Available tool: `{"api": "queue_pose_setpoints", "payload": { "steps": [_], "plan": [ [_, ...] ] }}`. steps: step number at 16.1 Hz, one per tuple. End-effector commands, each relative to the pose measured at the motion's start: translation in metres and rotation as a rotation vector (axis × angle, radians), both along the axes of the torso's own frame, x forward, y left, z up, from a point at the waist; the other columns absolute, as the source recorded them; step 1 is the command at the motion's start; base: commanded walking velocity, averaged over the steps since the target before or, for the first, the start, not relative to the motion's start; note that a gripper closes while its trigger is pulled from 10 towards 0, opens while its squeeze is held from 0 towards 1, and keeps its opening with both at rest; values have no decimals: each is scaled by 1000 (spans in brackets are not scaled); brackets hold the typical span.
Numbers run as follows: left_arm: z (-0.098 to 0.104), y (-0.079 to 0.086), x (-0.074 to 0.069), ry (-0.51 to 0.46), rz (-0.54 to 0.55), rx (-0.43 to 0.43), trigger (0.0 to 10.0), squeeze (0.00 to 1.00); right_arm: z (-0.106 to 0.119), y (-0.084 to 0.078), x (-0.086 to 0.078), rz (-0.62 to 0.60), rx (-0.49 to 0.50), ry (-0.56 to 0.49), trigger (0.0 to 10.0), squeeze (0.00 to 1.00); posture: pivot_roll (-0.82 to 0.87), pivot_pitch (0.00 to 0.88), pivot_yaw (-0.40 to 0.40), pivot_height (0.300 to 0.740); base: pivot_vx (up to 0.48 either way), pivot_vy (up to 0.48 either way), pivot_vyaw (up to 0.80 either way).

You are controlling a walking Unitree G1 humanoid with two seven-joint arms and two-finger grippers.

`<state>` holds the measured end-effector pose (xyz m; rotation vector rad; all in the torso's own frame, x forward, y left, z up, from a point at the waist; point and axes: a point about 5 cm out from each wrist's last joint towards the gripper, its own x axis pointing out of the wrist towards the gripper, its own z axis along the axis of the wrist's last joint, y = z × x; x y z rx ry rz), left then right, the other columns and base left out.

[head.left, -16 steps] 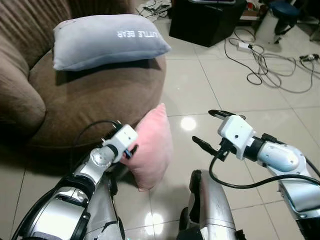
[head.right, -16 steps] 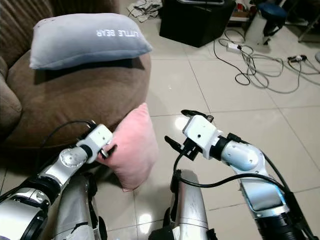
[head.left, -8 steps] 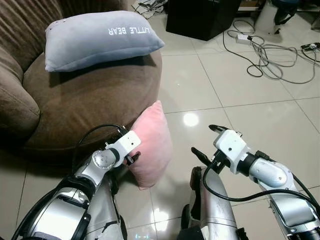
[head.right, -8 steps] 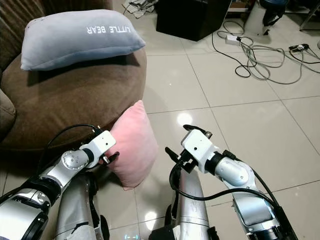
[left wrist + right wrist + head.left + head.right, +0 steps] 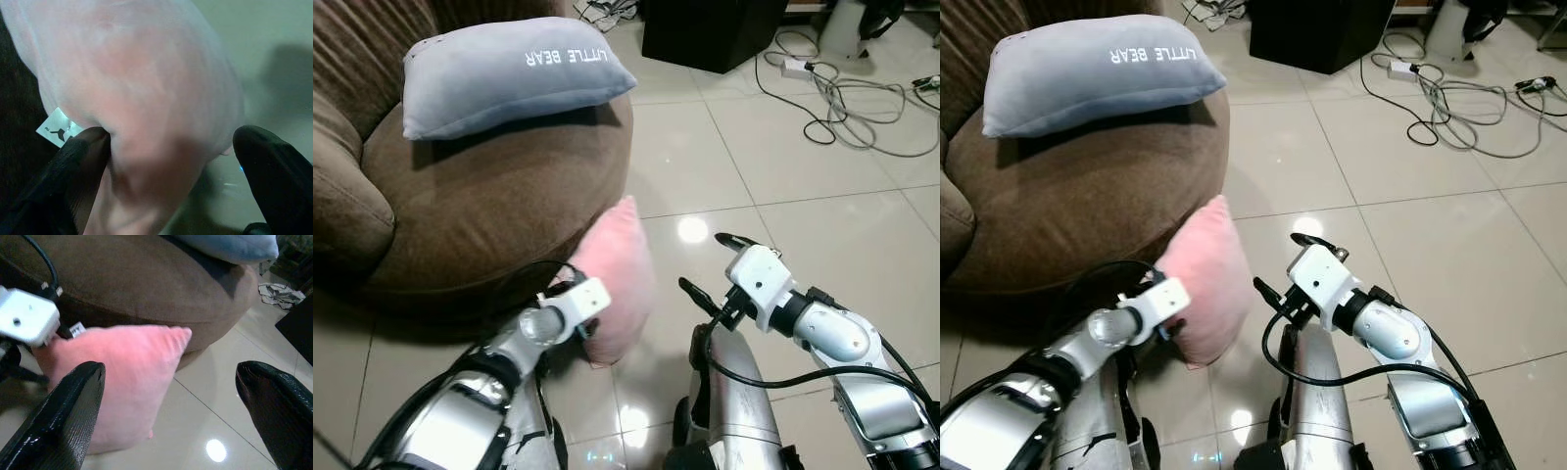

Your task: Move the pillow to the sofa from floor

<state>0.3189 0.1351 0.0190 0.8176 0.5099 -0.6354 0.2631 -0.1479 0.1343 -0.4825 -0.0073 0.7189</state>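
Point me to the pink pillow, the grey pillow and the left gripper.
pink pillow (image 5: 619, 264), left eye view, middle of its upright face.
grey pillow (image 5: 499, 73), left eye view, centre of the top face.
left gripper (image 5: 171, 161), left wrist view, midway between the fingertips, straddling the pillow's edge.

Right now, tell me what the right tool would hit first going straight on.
Most likely the pink pillow leaning against the brown sofa; the right tool is open and points at it across bare floor.

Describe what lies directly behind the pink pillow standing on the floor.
The pink pillow stands on edge against the rounded front of the brown sofa, whose base it hides. A grey pillow lies on the seat above. The left gripper has its jaws open around the pillow's edge.
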Motion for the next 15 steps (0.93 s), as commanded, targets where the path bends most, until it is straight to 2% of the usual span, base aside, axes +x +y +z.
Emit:
{"api": "queue_pose_setpoints", "payload": {
  "steps": [1,3,4,6,9,15],
  "plan": [
    [5,-2,6,-30,4,32,10000,0,2,5,-5,10,8,-5,10000,24,51,195,-12,500,0,0,0],
    [16,-2,15,-81,21,23,10000,0,3,7,-8,10,16,-7,10000,27,41,195,-4,500,0,0,0],
    [28,2,24,-116,74,-23,10000,0,1,6,-10,5,17,-3,10000,24,38,195,0,500,0,0,0],
    [41,12,33,-151,128,-39,10000,0,-1,7,-13,-4,23,4,10000,31,42,199,10,500,0,0,0],
    [40,13,34,-145,140,-20,10000,0,-2,12,-15,-1,31,11,10000,27,47,206,17,500,0,0,0],
    [24,6,24,-89,127,34,10000,0,2,15,-20,8,33,14,10000,27,38,219,33,500,0,0,0]
  ]
}}
